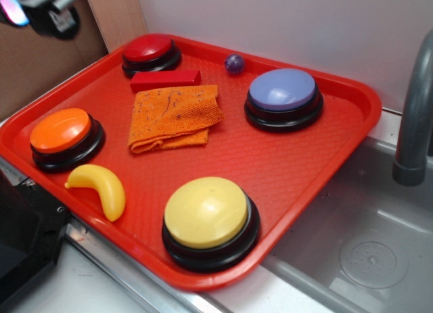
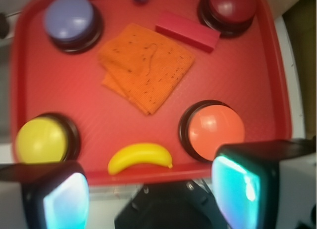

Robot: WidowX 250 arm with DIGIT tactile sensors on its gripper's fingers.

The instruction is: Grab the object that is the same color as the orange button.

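Observation:
The object, a folded orange cloth with dark specks (image 1: 174, 115), lies rumpled in the middle of the red tray (image 1: 291, 171). The wrist view has this cloth (image 2: 147, 65) at upper centre. The orange button (image 1: 62, 132) with its black base stands at the tray's left edge; from the wrist this orange button (image 2: 216, 128) is lower right. My gripper (image 2: 151, 189) hangs high above the tray's near edge, open wide, nothing between its fingers (image 2: 237, 187). In the exterior view only part of the gripper (image 1: 46, 9) shows, at the top left corner.
On the tray also stand a red button (image 1: 150, 53), a purple button (image 1: 283, 93) and a yellow button (image 1: 208, 215). A red block (image 1: 166, 79) touches the cloth's far edge. A yellow banana (image 1: 101, 189) and a small purple ball (image 1: 234, 63) lie there too. A grey faucet (image 1: 414, 117) rises over the sink on the right.

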